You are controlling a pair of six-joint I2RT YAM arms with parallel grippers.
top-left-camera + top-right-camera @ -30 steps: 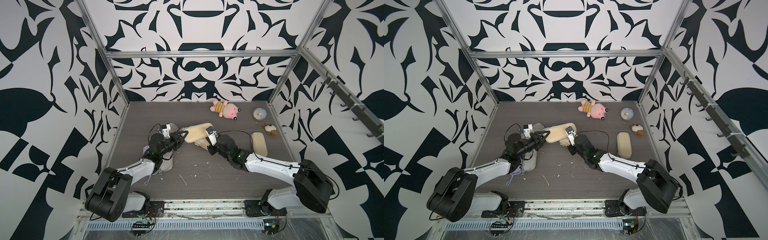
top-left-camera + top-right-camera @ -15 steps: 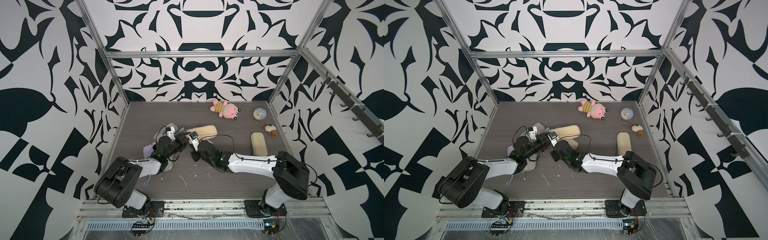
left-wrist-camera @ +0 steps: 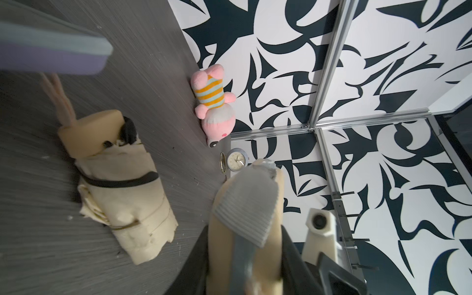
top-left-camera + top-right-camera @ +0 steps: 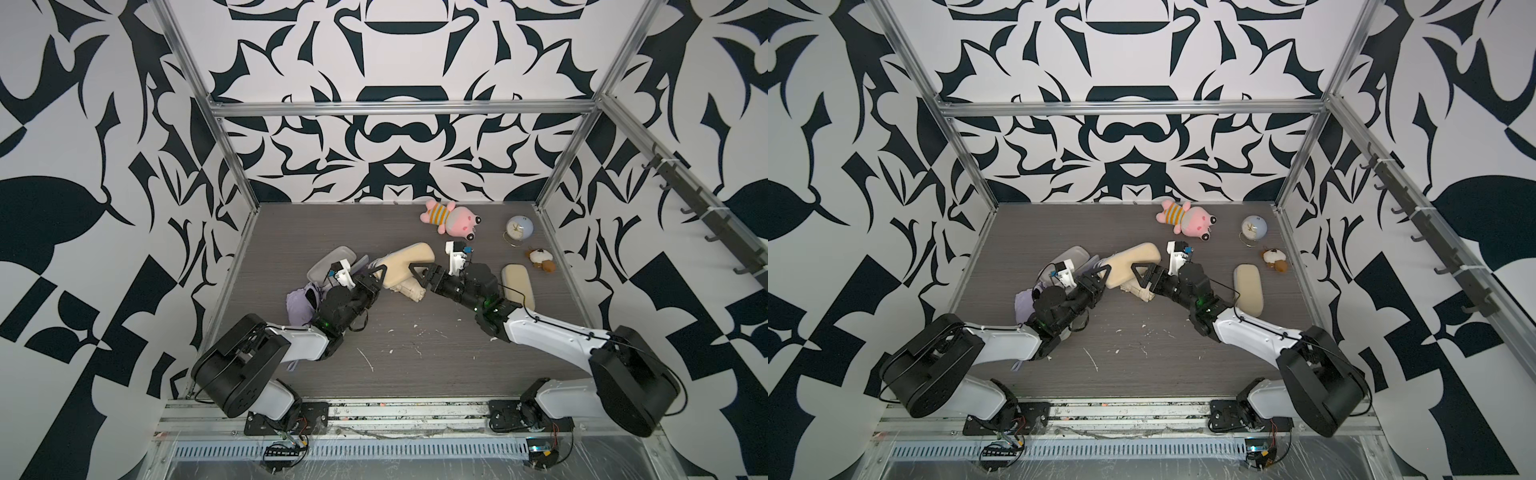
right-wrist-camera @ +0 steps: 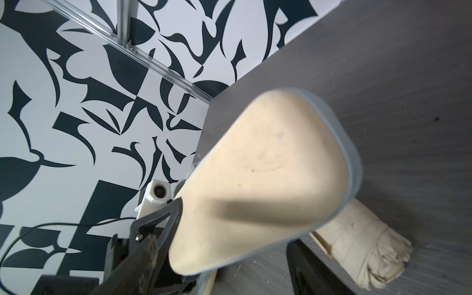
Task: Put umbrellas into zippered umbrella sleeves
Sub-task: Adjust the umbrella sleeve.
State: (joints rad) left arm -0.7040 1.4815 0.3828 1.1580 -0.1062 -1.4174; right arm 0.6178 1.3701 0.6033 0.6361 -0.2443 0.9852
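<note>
Left fingers (image 4: 376, 275): closed on one end of the beige sleeve (image 4: 405, 262), which is held raised above the tabletop (image 4: 415, 353).
Right fingers (image 5: 158, 229): spread apart at the sleeve's other end; one is seen against its beige shell, the other stands clear of it.
Cream umbrella (image 3: 122, 194): laid on the tabletop just beneath the raised sleeve, close to the right fingers.
Lavender umbrella (image 4: 301, 301): lying beside the left arm, near the lavender sleeve (image 4: 328, 259).
Second beige sleeve (image 4: 517, 284): laid flat beside the right arm.

top views: high, downward, whole scene | wrists: close, sharing sleeve (image 5: 268, 166)
</note>
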